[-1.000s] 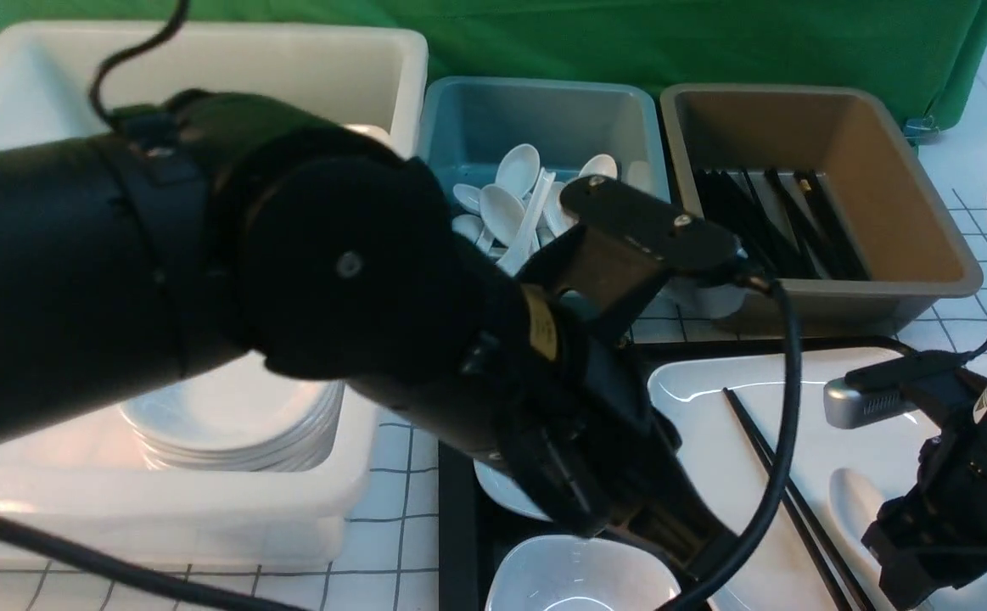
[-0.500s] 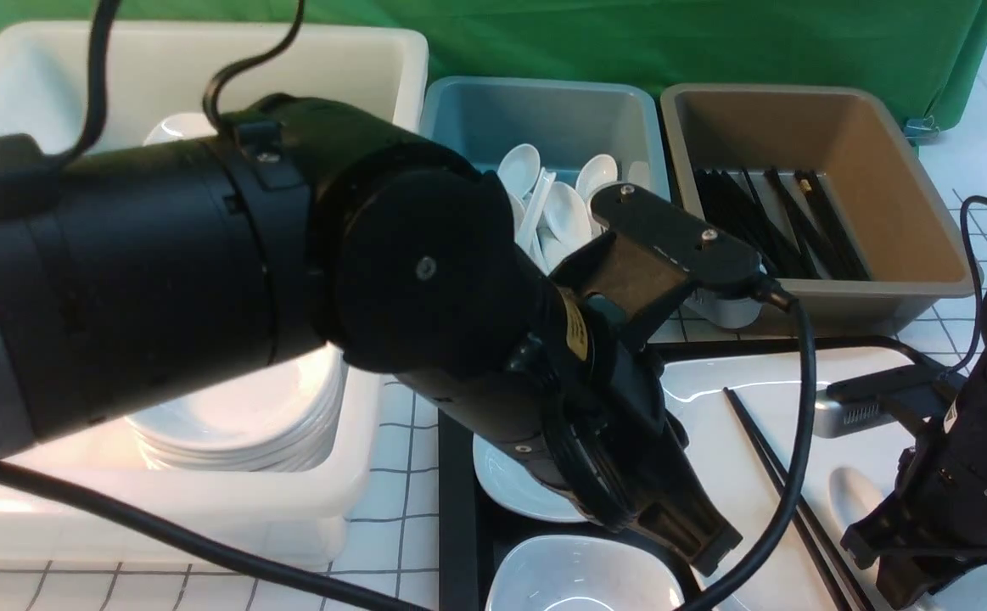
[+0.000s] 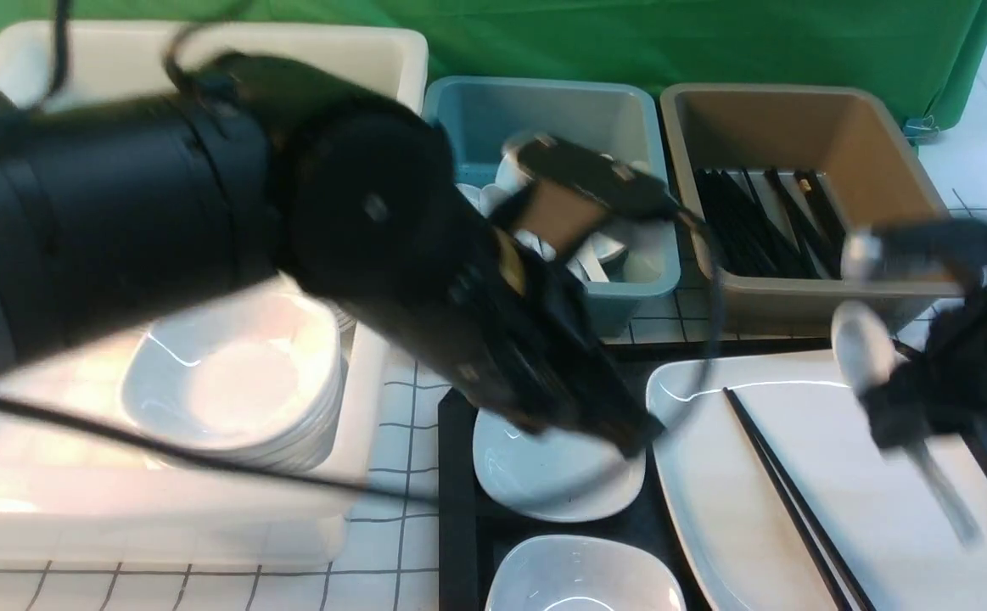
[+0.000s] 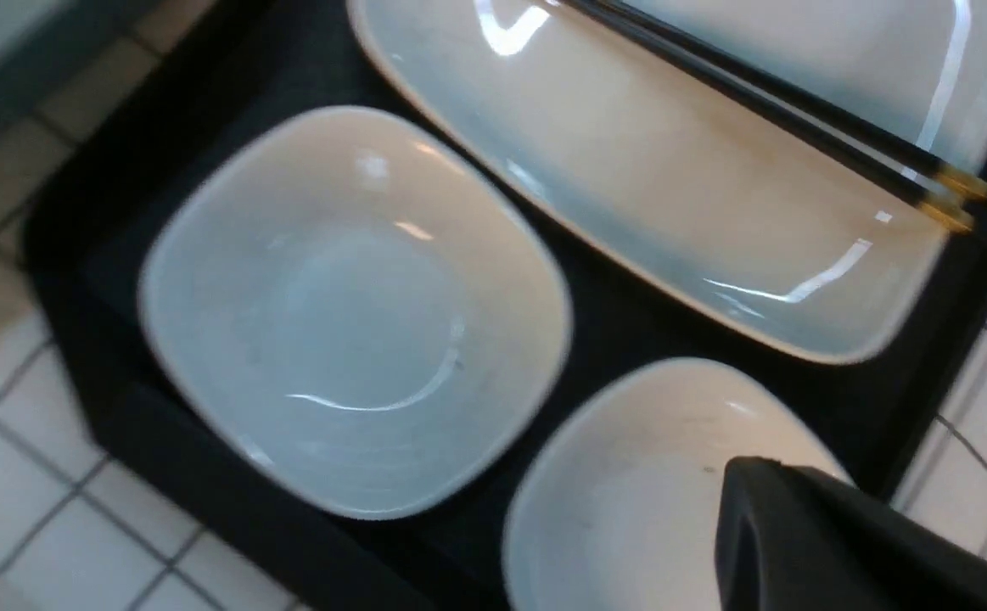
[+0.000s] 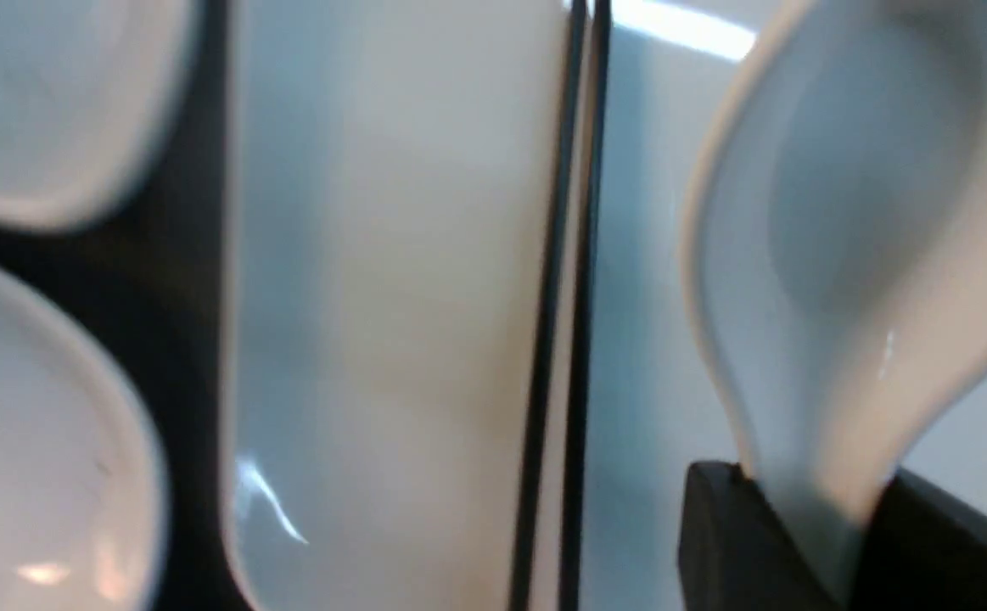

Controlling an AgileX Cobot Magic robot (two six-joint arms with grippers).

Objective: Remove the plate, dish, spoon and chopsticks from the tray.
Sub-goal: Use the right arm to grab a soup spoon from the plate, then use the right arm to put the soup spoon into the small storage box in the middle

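The black tray (image 3: 457, 475) carries the large white plate (image 3: 841, 492), two small white dishes (image 3: 544, 467) (image 3: 582, 585) and the black chopsticks (image 3: 777, 484), which lie across the plate. My right gripper (image 3: 888, 412) is shut on the handle of the white spoon (image 3: 854, 339) and holds it in the air over the plate's far right part. In the right wrist view, the spoon (image 5: 849, 212) rises from that gripper (image 5: 807, 526) beside the chopsticks (image 5: 565, 255). My left gripper (image 3: 637, 441) hangs shut and empty above the dishes (image 4: 349, 314), and its tip (image 4: 735, 492) lies over the nearer dish (image 4: 629, 501).
A white bin (image 3: 374, 51) at the left holds a stack of dishes (image 3: 230, 382). Behind the tray, a teal bin (image 3: 544, 110) holds white spoons and a brown bin (image 3: 799, 127) holds black chopsticks. A green cloth backs the tiled table.
My right gripper closed on the spoon and raised it off the plate toward the bins. The left arm swung back and to the left, uncovering the farther dish.
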